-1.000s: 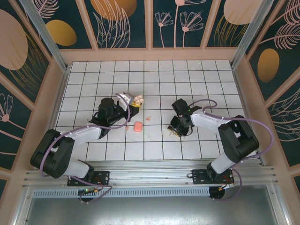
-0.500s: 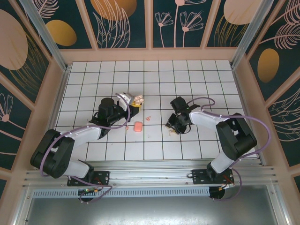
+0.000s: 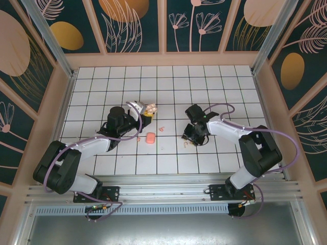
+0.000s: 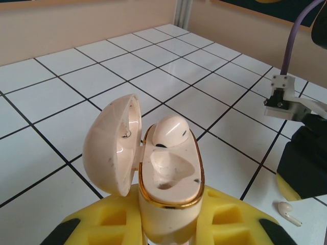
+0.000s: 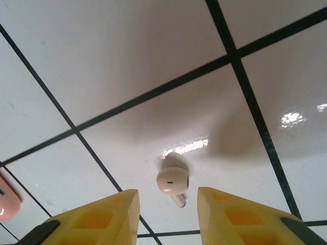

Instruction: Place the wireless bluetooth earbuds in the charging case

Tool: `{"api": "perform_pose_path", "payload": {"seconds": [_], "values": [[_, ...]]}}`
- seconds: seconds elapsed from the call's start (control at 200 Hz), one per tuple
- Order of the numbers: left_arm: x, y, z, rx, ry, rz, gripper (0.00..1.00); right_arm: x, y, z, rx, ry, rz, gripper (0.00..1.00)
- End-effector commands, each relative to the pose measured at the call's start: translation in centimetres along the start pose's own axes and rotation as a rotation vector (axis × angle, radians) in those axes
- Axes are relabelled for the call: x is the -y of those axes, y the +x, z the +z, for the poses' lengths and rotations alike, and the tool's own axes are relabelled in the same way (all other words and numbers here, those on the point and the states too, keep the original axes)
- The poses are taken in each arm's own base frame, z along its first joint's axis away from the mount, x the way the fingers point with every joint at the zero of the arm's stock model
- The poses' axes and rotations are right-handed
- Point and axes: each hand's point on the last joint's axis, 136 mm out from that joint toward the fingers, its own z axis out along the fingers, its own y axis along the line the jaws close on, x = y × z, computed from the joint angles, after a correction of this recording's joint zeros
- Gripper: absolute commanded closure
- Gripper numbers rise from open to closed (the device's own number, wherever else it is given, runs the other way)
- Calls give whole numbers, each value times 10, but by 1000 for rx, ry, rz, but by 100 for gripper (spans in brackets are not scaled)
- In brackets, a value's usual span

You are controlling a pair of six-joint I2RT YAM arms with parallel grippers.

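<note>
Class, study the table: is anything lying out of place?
Yes. One earbud lies loose on a white tile just ahead of the right gripper, its jaws apart, while the open charging case held by the left gripper has one socket empty.

The charging case [image 4: 168, 176] is held upright between the fingers of the left hand [image 4: 166, 227], with its lid swung back to that hand's left. A seated earbud [image 4: 168, 130] is lodged in the case's far socket. A loose earbud [image 5: 173, 182] is laid on the surface [image 5: 127, 76] just ahead of the right hand [image 5: 167, 194] — between its fingers, touched by neither. A rounded box [image 3: 150, 138] is placed between the two hands — off to the right hand's left.
</note>
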Motion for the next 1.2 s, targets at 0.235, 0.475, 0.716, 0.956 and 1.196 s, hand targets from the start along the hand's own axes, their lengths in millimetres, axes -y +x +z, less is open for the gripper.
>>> {"api": "perform_pose_path", "payload": {"seconds": [0.235,0.475,0.716,0.956,1.196], "values": [[6,-18,-1,43,18,42,86,-2,7,18,-59,70,-69,67],[6,-18,-2,41,15,42,86,-2,6,23,-59,81,-83,69],[5,-17,-2,38,13,43,86,4,7,29,-73,104,-98,70],[5,-17,-3,40,10,48,86,5,2,26,-46,122,-115,74],[14,-20,-6,87,56,75,86,-7,-14,6,98,15,-118,76]]}}
